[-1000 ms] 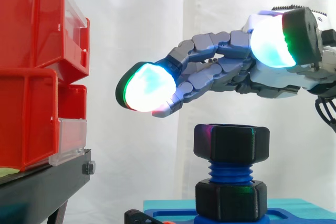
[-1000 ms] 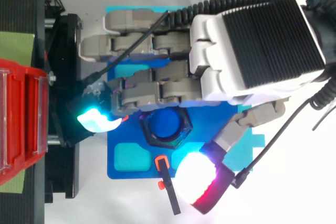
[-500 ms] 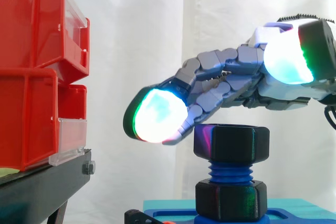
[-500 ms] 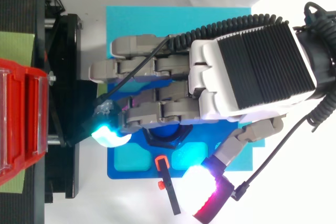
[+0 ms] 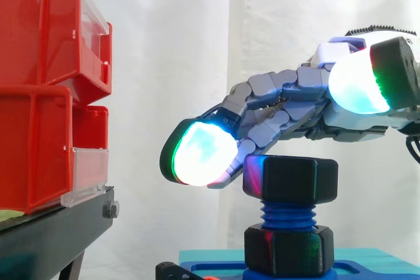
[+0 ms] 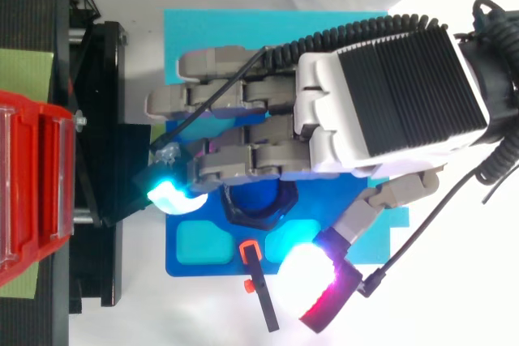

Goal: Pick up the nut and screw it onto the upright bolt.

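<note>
Side view, centre right: grey hand (image 5: 289, 93), fingers loosely extended and empty, reaches over black hexagonal plastic nut (image 5: 292, 180) atop blue threaded bolt (image 5: 287, 214).

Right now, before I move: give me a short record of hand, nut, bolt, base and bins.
hand: open, fingers stretched over the nut, thumb spread aside
nut: black, on top of the bolt, under the fingers
bolt: blue, upright, threads showing below the nut
lower nut: black, at the bolt's foot
base: blue
bins: red, stacked, side view's left
</note>
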Controlling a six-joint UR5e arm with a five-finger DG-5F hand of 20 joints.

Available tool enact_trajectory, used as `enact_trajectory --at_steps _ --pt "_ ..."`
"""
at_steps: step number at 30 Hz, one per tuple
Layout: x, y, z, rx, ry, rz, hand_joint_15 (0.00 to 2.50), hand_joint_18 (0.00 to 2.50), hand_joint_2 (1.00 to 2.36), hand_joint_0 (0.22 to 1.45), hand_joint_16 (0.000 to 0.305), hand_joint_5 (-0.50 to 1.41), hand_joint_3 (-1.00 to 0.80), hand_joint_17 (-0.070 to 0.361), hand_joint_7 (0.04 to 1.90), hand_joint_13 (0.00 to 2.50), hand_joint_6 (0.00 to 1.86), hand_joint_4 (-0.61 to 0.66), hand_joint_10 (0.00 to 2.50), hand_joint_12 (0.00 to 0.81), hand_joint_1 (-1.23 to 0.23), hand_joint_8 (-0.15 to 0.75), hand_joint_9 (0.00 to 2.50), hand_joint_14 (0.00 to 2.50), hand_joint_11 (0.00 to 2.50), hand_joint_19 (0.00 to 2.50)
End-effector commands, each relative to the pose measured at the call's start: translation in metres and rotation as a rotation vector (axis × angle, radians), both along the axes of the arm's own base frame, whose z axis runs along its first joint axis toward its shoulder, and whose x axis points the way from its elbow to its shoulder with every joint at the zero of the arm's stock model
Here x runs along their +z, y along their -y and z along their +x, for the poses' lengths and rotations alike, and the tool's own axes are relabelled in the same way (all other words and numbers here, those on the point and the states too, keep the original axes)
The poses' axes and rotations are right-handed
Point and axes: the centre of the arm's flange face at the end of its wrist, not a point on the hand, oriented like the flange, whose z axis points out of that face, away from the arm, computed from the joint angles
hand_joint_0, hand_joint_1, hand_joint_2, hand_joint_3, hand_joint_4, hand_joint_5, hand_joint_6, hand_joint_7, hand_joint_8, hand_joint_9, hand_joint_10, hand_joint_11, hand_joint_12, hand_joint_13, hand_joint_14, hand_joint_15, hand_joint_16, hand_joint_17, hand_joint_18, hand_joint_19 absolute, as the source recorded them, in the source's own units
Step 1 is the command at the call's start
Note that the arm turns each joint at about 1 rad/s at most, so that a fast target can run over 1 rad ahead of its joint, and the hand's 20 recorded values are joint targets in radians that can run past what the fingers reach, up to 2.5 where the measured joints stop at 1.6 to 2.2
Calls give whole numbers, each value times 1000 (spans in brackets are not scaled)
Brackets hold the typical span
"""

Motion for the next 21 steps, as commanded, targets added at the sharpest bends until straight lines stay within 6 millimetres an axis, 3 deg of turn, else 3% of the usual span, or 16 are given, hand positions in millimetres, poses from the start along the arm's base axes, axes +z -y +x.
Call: enact_trajectory --at_steps 1,14,21 --pt "1 8 0 -8 6 0 0 0 1000 471 35 -137 -500 79 1153 168 504 250 0 313 -219 266 370 0 0 0" --pt "3 27 -1 -19 35 -5 0 0 1000 478 32 -107 -500 72 1440 249 502 249 0 299 -237 281 441 0 0 0" --pt "3 30 -1 -23 35 -7 0 0 1000 489 29 -71 -500 65 1502 311 501 247 0 284 -256 287 537 0 0 0"
